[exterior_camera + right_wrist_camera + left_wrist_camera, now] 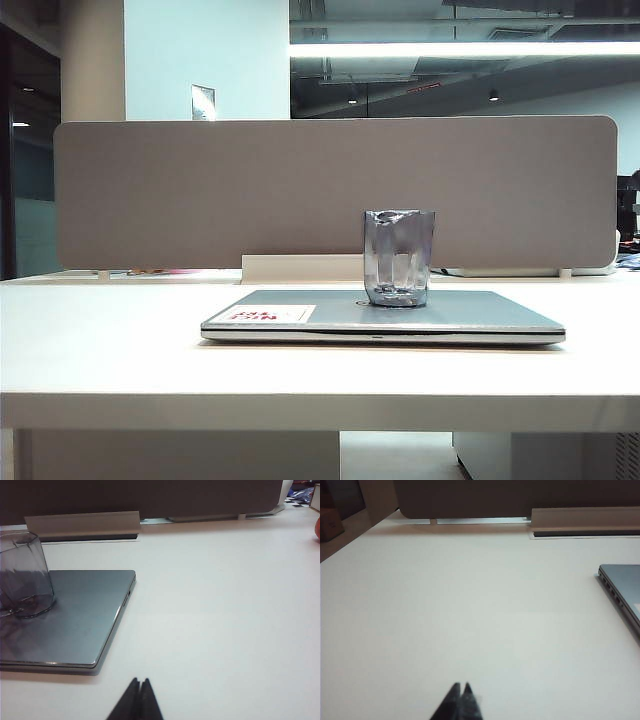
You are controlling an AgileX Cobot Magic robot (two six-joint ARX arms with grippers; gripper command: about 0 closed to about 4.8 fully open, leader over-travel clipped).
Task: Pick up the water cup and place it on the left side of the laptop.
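The water cup [399, 257], a smoky-grey transparent mug, stands upright on the closed lid of the silver-grey laptop [470, 315], right of the lid's middle. The right wrist view shows the same cup [24, 575] on the laptop [75, 620]. My right gripper [140, 681] is shut and empty over bare table, apart from the laptop's near corner. My left gripper [461, 685] is shut and empty over white table, with the laptop's edge [622, 592] far off to its side. Neither gripper shows in the exterior view.
A white table [100, 340] carries the laptop, which has a white sticker with red print [272, 314] on its lid. A grey divider panel [200, 190] runs along the back, with a white cable tray [300, 268] at its foot.
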